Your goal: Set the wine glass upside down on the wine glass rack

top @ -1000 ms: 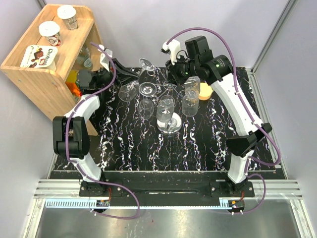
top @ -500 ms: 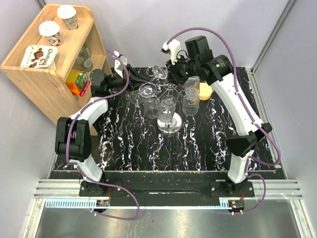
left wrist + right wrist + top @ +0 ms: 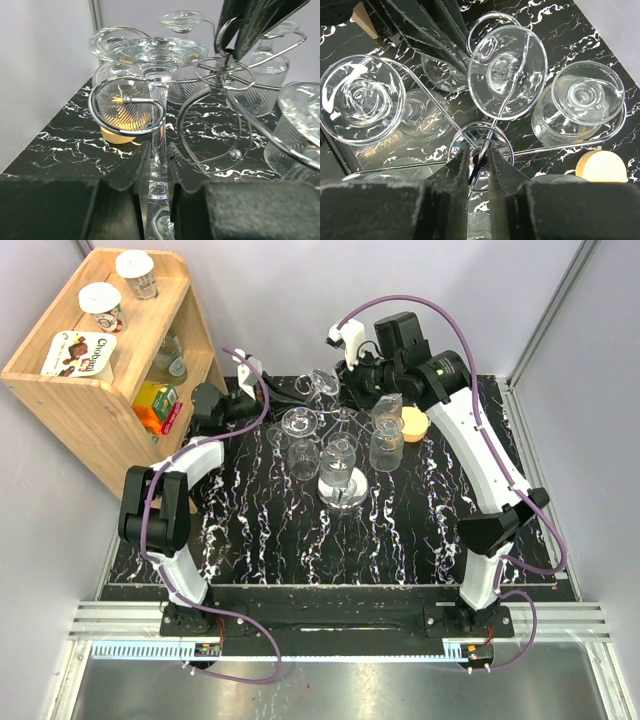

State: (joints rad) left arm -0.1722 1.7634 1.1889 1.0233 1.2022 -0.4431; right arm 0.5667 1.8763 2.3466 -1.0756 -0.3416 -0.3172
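Black marbled surface (image 3: 250, 530), top view: wine glass rack (image 3: 342, 492) stands mid-surface toward the far edge, other glasses (image 3: 385, 445) hanging from it. Left pincer (image 3: 298, 391) holds 1 wine glass (image 3: 320, 383) at the rack's far-left side. Right pincer (image 3: 348, 400) sits at the rack's top.
Left wrist view: pincer closed on the stem; glass inverted, foot uppermost, stem beside 1 curled wire arm (image 3: 125, 107).
Right wrist view: pincer clamped on the rack's central post (image 3: 479, 160).

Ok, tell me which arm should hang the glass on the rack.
Left. The left gripper holds the upturned glass by the stem at a rack loop; the right gripper pinches the rack's post.
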